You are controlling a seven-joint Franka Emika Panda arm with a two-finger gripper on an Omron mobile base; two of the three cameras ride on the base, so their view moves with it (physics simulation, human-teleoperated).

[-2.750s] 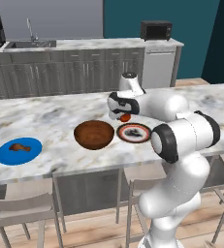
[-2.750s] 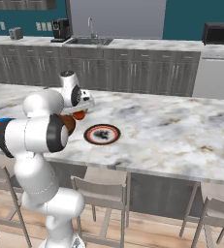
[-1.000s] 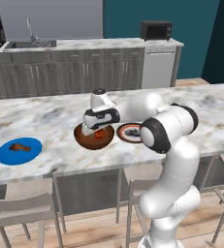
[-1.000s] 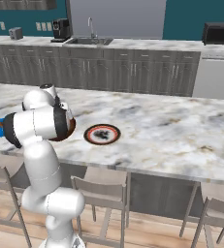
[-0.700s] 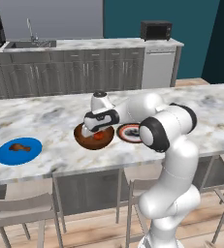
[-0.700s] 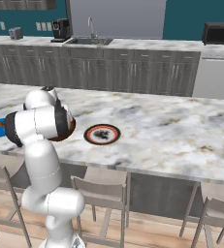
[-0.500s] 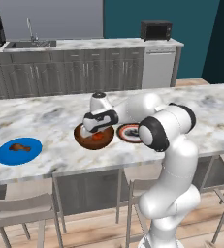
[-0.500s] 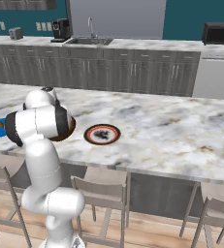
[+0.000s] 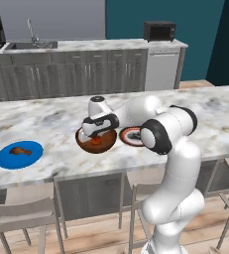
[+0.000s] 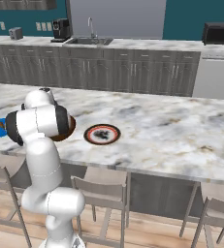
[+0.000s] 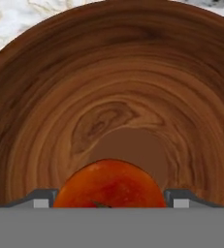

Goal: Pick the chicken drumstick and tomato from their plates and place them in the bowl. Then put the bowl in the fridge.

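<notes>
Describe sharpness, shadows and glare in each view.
Left base view: even, flat light, no visible shadow under the bowl, no glare on the counter. Right base view: equally crisp, the arm hides most of the bowl. Hand view: wood grain slightly soft up close, the tomato cut off at the bottom.

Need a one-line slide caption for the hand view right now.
Hand view: tomato between the pincer tips, low inside the wooden bowl.
</notes>
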